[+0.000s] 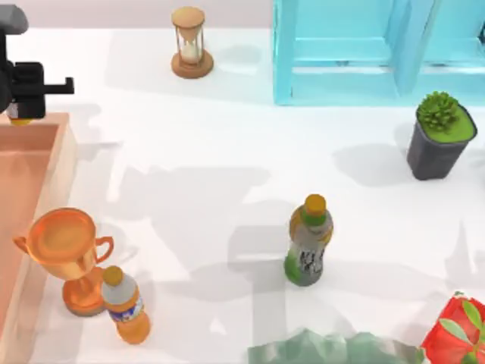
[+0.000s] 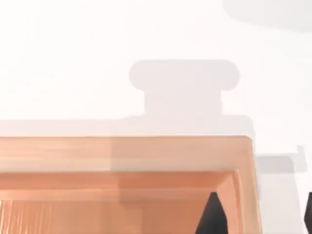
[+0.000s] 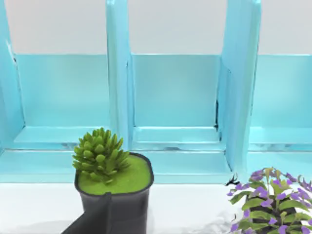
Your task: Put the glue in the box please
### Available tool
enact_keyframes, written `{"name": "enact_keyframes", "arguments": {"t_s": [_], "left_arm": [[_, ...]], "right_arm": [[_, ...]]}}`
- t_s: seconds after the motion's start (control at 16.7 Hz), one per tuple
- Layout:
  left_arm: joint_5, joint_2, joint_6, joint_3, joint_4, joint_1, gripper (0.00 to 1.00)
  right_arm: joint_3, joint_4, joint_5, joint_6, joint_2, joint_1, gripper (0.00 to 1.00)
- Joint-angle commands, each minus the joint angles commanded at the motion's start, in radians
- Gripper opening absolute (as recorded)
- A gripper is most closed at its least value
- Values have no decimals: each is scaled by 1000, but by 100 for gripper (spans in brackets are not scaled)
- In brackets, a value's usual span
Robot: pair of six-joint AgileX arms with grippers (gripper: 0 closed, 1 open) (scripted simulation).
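Black left gripper [image 1: 23,97] hangs at the top view's far left, over the far end wall of the large salmon-orange open box [image 1: 67,155]. In the left wrist view its dark fingertips [image 2: 213,217] stand wide apart over the box's inner corner, with no bottle between the tips, so the hand reads as open. Small yellow glue bottle [image 1: 21,119]: just a yellow sliver peeking from under the gripper body, right at the box's far rim. Can't tell whether it's touching the gripper or the wall. Step looks like the drop-off at the box. Next move needs the glue to land inside the walls, not on the thick rim, then a straight lift out. Right arm is parked, facing a light blue cabinet frame [image 3: 175,92].
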Motion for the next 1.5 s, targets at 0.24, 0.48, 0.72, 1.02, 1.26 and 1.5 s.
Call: {"name": "enact_keyframes", "arguments": {"t_s": [0.24, 0.48, 0.72, 1.02, 1.26, 1.5], "left_arm": [[228, -278, 218, -261, -5, 332, 0], [390, -474, 374, -448, -4, 541, 0], [431, -516, 414, -489, -4, 587, 0], [424, -495, 412, -490, 11, 575, 0], [404, -391, 387, -509, 152, 536, 0], [373, -275, 354, -539, 326, 502, 0]], "right_arm": [[0, 0, 0, 0, 0, 0, 100], [0, 0, 0, 0, 0, 0, 100], [0, 0, 0, 0, 0, 0, 100], [0, 0, 0, 0, 0, 0, 100], [0, 0, 0, 0, 0, 0, 100], [0, 0, 0, 0, 0, 0, 100]]}}
